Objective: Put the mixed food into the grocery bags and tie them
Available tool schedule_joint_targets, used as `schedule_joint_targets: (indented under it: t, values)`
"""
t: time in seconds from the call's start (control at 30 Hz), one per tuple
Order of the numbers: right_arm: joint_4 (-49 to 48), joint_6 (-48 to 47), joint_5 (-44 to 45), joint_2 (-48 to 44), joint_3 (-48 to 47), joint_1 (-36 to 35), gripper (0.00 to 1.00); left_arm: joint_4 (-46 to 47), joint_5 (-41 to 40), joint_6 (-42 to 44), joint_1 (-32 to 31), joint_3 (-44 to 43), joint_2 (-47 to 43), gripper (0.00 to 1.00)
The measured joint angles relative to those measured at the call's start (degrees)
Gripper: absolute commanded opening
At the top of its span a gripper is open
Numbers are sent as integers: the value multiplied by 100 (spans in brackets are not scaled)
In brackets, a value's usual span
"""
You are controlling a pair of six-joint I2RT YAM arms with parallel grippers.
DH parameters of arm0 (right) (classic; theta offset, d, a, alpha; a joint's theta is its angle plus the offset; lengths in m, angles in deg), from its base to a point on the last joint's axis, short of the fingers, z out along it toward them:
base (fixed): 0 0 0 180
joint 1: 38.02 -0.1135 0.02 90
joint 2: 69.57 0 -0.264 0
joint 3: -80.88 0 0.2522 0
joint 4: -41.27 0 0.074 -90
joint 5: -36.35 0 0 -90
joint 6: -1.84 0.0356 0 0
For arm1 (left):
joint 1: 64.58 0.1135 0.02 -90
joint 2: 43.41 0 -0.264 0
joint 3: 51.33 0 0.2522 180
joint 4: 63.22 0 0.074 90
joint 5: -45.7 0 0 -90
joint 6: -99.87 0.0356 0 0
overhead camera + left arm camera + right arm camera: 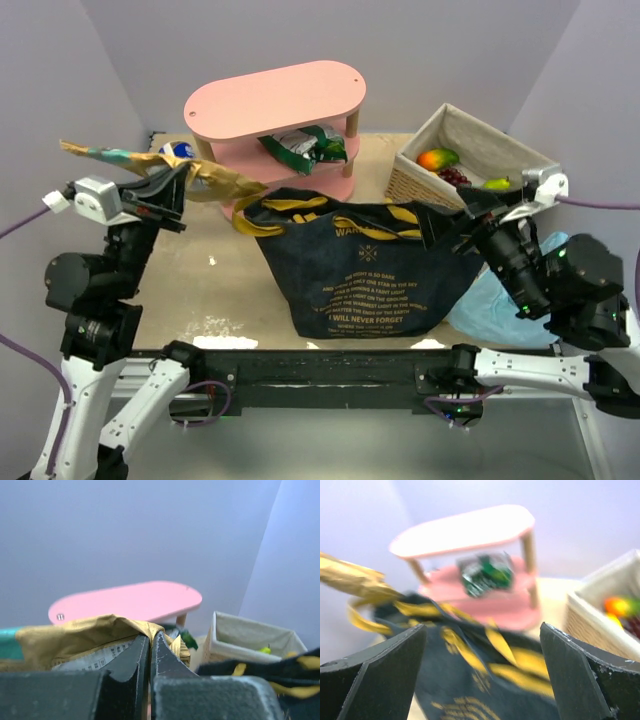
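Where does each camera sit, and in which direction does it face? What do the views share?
Top external: above and behind the arms, looking down at the table; both arms show, left gripper and right gripper flanking the navy tote.
Left wrist: on the left arm, facing the back wall over the pink shelf; its shut fingers pinch a tan crisp bag.
Right wrist: on the right arm, facing tote and shelf, blurred; its open fingers frame the picture.
Shared: all three show the pink shelf and wicker basket.
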Motion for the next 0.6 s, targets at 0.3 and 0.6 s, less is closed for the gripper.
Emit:
schedule_joint_targets:
  t: [0.3, 0.6]
  values:
    - [-522, -1517, -1908, 2540, -1976, 24, 99, -79, 990, 0, 0, -2186, 1593, 0]
    - [-1108, -2640, -3327, 3794, -2109, 22, 99, 295, 2277, -723, 0, -2321, 2448, 0]
